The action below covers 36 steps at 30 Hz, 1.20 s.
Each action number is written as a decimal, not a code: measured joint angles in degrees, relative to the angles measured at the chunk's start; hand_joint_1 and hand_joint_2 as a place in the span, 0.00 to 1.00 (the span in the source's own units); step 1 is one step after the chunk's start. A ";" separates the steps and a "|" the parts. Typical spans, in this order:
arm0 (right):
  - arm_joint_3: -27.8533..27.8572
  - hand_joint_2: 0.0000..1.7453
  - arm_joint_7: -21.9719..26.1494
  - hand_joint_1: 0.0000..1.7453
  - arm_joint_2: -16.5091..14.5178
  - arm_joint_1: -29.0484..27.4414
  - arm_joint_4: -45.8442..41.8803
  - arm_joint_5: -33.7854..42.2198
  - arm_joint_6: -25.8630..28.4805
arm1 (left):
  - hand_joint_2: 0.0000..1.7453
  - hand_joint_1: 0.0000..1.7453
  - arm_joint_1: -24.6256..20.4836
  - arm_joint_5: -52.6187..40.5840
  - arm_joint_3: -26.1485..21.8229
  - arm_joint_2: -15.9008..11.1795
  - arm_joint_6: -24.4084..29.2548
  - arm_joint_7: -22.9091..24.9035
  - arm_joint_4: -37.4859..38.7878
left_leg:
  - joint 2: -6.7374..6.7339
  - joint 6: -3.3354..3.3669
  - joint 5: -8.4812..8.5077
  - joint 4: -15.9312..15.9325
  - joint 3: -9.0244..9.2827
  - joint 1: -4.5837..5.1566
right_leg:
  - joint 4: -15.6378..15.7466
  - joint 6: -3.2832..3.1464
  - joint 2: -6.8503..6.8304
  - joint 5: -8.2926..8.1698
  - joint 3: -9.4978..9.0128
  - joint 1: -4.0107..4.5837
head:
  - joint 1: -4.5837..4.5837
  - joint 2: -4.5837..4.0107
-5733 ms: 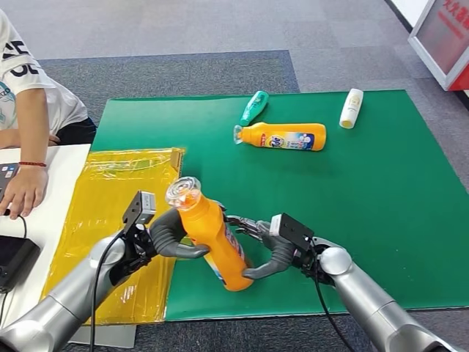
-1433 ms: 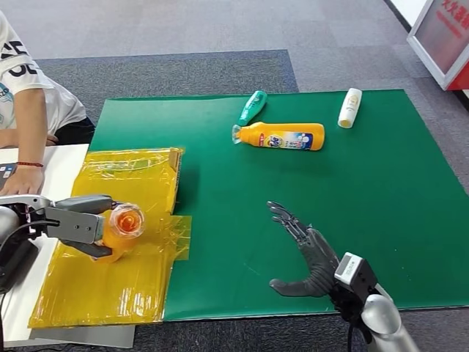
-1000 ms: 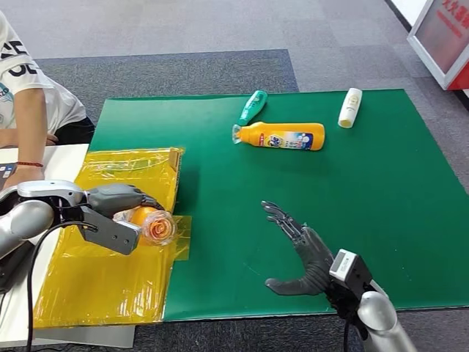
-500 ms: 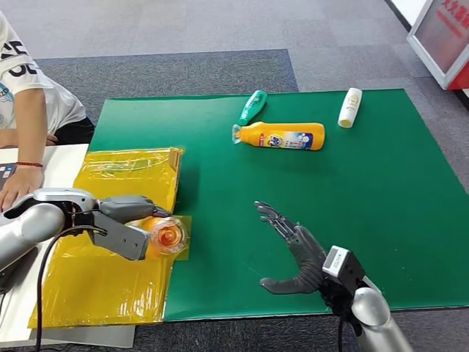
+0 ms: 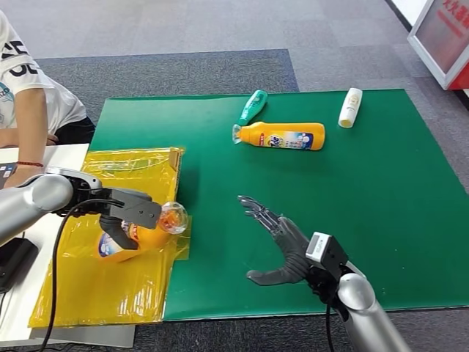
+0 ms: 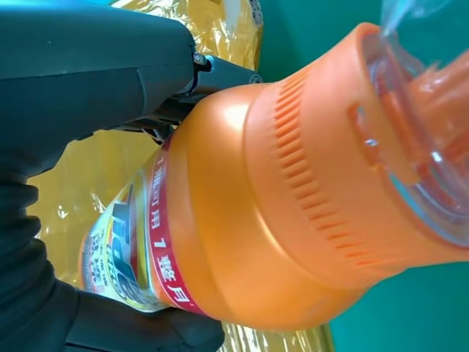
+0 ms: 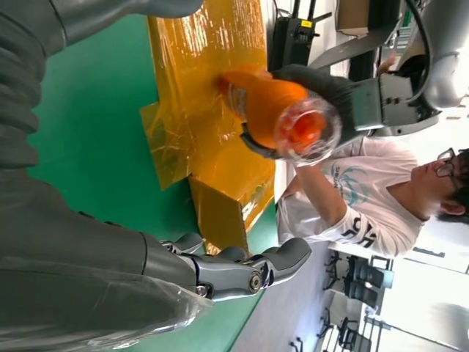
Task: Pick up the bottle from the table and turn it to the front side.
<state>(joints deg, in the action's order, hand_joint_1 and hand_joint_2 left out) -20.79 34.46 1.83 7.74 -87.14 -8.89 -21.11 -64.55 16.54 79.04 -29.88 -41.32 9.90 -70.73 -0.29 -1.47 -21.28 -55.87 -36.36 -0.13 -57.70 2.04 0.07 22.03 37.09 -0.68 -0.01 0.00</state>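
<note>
My left hand (image 5: 124, 211) grips an orange bottle (image 5: 138, 234) with a clear cap, held low over the yellow plastic sheet (image 5: 111, 282) at the table's left. The bottle lies nearly level, cap toward the green mat, its label (image 6: 119, 253) showing near the base. In the left wrist view the fingers (image 6: 100, 66) wrap the orange bottle (image 6: 265, 205) body. My right hand (image 5: 279, 242) hovers open above the green mat (image 5: 359, 191), fingers spread, holding nothing. The right wrist view shows the orange bottle (image 7: 271, 103) in the left hand (image 7: 354, 99).
Three more bottles lie at the mat's far side: a green one (image 5: 253, 107), an orange one (image 5: 282, 136) and a white one (image 5: 350, 108). A person (image 5: 25, 95) in a white shirt sits at the far left beside a white table (image 5: 33, 183).
My left hand has turned the orange bottle from cap-toward-camera to nearly level, so its label now shows. My right hand has drifted left and farther over the mat, still open.
</note>
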 joint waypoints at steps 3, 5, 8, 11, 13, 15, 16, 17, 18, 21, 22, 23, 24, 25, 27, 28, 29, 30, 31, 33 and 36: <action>-0.40 1.00 -0.36 0.00 -0.32 0.21 0.00 0.31 0.00 | 1.00 1.00 -0.50 -2.95 1.66 1.18 1.75 -0.64 1.34 | 0.00 0.00 0.00 0.00 0.00 0.01 | 0.00 0.00 0.01 0.00 -0.01 -0.01 | 0.00 0.00; -0.59 1.00 -0.40 0.00 -0.41 0.21 0.00 0.41 0.03 | 1.00 1.00 -0.75 -4.45 2.46 1.68 2.46 -1.21 1.97 | 0.00 0.00 0.00 0.00 0.01 0.01 | 0.00 0.00 0.01 0.00 -0.01 -0.01 | 0.00 0.00; -0.73 1.00 -0.40 0.00 -0.44 0.20 0.00 0.49 0.04 | 1.00 1.00 -0.95 -7.05 3.38 2.24 3.15 -2.04 2.68 | 0.00 -0.01 0.01 0.00 0.02 0.00 | 0.00 0.00 0.01 -0.01 -0.02 0.00 | 0.00 0.00; -0.74 1.00 -0.40 0.00 -0.51 0.19 0.00 0.50 0.03 | 1.00 1.00 -0.96 -9.25 4.06 2.66 3.40 -2.78 3.18 | 0.00 -0.04 0.03 0.00 0.03 0.00 | -0.01 -0.02 0.01 -0.01 -0.02 0.00 | 0.00 0.00; -0.74 1.00 -0.40 0.00 -0.56 0.19 0.00 0.50 0.02 | 1.00 1.00 -0.95 -9.73 4.45 2.88 3.41 -2.93 3.39 | 0.00 -0.05 0.05 0.00 0.03 0.00 | -0.01 -0.03 0.01 -0.02 -0.02 0.00 | 0.00 0.00; -0.74 1.00 -0.40 0.00 -0.60 0.18 0.00 0.50 0.01 | 1.00 1.00 -0.94 -9.89 4.77 3.05 3.41 -2.96 3.56 | 0.00 -0.05 0.05 0.00 0.03 0.00 | -0.01 -0.03 0.01 -0.03 -0.02 0.00 | 0.00 0.00; -0.74 1.00 -0.40 0.00 -0.62 0.18 0.00 0.50 -0.01 | 1.00 1.00 -0.91 -9.90 4.87 3.13 3.39 -2.97 3.65 | 0.00 -0.05 0.05 0.00 0.03 0.00 | -0.01 -0.04 0.01 -0.03 -0.02 0.00 | 0.01 0.00; -0.75 1.00 -0.40 0.00 -0.65 0.18 0.00 0.50 -0.02 | 1.00 1.00 -0.88 -9.90 4.91 3.21 3.35 -2.99 3.73 | 0.00 -0.05 0.05 0.00 0.03 0.00 | -0.01 -0.04 0.01 -0.04 -0.02 0.00 | 0.00 0.00; -0.76 1.00 -0.40 0.00 -0.67 0.18 0.00 0.50 -0.03 | 1.00 1.00 -0.85 -9.90 4.92 3.29 3.31 -3.00 3.79 | 0.00 -0.05 0.05 0.00 0.03 0.00 | -0.01 -0.04 0.01 -0.04 -0.02 0.00 | 0.00 0.00; -0.76 1.00 -0.40 0.00 -0.70 0.19 0.02 0.50 -0.04 | 1.00 1.00 -0.79 -9.97 4.92 3.47 3.25 -3.01 4.02 | 0.00 -0.05 0.05 0.00 0.03 0.00 | -0.01 -0.04 0.01 -0.04 -0.02 0.00 | 0.01 0.00; -0.76 1.00 -0.40 0.00 -0.71 0.20 0.02 0.50 -0.05 | 1.00 1.00 -0.78 -10.09 4.92 3.53 3.27 -3.01 4.09 | 0.00 -0.05 0.05 0.00 0.03 0.00 | -0.01 -0.04 0.01 -0.04 -0.02 0.00 | 0.00 0.00; -0.76 1.00 -0.40 0.00 -0.71 0.20 0.02 0.50 -0.07 | 1.00 1.00 -0.75 -10.25 4.91 3.58 3.30 -3.02 4.15 | 0.00 -0.05 0.05 0.00 0.03 0.00 | -0.01 -0.04 0.01 -0.04 -0.02 0.00 | 0.00 0.00; -0.76 1.00 -0.40 0.00 -0.71 0.20 0.02 0.50 -0.09 | 1.00 1.00 -0.70 -10.43 4.90 3.65 3.34 -3.04 4.19 | 0.00 -0.05 0.05 0.00 0.03 0.00 | -0.01 -0.04 0.01 -0.04 -0.02 0.00 | 0.00 0.00; -0.77 1.00 -0.40 0.00 -0.71 0.21 0.02 0.50 -0.10 | 1.00 0.78 -0.63 -10.65 4.90 3.72 3.39 -3.08 4.22 | 0.00 -0.05 0.05 0.00 0.03 0.00 | -0.01 -0.04 0.01 -0.04 -0.02 0.00 | 0.00 0.00; -0.78 1.00 -0.39 0.00 -0.71 0.22 0.02 0.49 -0.11 | 1.00 0.28 -0.47 -10.98 4.89 3.87 3.43 -3.20 4.26 | 0.00 -0.05 0.05 0.00 0.03 0.00 | -0.01 -0.04 0.01 -0.04 -0.02 0.00 | 0.01 0.00; -0.78 1.00 -0.38 0.00 -0.71 0.22 0.02 0.47 -0.11 | 1.00 0.03 -0.34 -11.08 4.87 3.93 3.45 -3.28 4.28 | 0.00 -0.05 0.05 0.00 0.03 0.00 | -0.01 -0.04 0.01 -0.04 -0.02 0.00 | 0.00 0.00; -0.78 1.00 -0.36 0.00 -0.71 0.22 0.02 0.43 -0.11 | 1.00 0.00 -0.16 -11.09 4.81 3.97 3.49 -3.34 4.31 | 0.00 -0.05 0.05 0.00 0.03 0.00 | -0.01 -0.04 0.01 -0.04 -0.02 0.00 | -0.01 0.00; -0.78 1.00 -0.33 0.00 -0.71 0.22 0.02 0.38 -0.11 | 1.00 0.00 0.08 -11.07 4.69 4.01 3.58 -3.38 4.36 | 0.00 -0.05 0.05 0.00 0.03 0.00 | -0.01 -0.04 0.01 -0.04 -0.02 0.00 | 0.00 0.00; -0.78 1.00 -0.32 0.00 -0.71 0.21 0.02 0.33 -0.11 | 1.00 0.00 0.35 -11.05 4.54 4.04 3.68 -3.41 4.43 | 0.00 -0.05 0.05 0.00 0.03 0.00 | -0.01 -0.04 0.01 -0.04 -0.02 0.00 | -0.01 0.00; -0.78 1.00 -0.31 0.00 -0.71 0.21 0.02 0.29 -0.11 | 1.00 0.00 0.85 -11.04 4.21 4.09 3.91 -3.43 4.61 | 0.00 -0.05 0.06 0.00 0.03 0.00 | -0.01 -0.04 0.01 -0.04 -0.02 0.00 | 0.00 0.00; -0.80 1.00 -0.27 0.00 -0.71 0.20 0.02 0.19 -0.11 | 1.00 0.00 1.44 -11.03 3.51 4.16 4.51 -3.52 4.87 | 0.00 -0.04 0.06 0.00 0.02 0.00 | -0.01 -0.04 0.01 -0.04 -0.02 0.00 | 0.01 0.00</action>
<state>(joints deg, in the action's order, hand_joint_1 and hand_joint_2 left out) -21.59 34.19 1.11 7.94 -87.12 -8.70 -21.22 -63.11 5.51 82.54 -25.71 -36.81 6.37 -65.87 -0.29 -1.51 -21.22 -55.87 -36.34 -0.13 -57.71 2.00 0.07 21.99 37.07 -0.68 -0.01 0.00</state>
